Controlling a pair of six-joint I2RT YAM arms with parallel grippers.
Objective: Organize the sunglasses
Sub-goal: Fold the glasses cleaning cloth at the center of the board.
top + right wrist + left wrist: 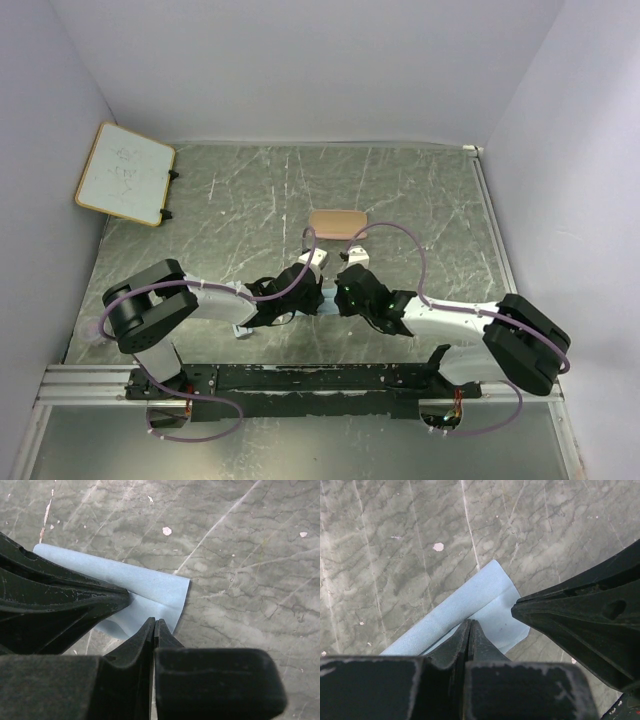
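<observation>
While both pincers met at the folded light blue cloth (465, 600) on the desk (430, 200), the left pincer (470, 626) and the right pincer (155, 625) were each pressed together at its edge; whether fabric lay between the jaws could not be told. The sunglasses showed in no view, possibly hidden under the fold. Judged best practice: move both arms together, keeping the cloth low, flat and clear of the tan-pink case (337, 222).

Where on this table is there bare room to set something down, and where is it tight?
Bare: the far right stretch between the case and the right wall, and the left stretch between the whiteboard and the case. Crowded: the near middle, where the left hand and right hand are shut on the cloth.
</observation>
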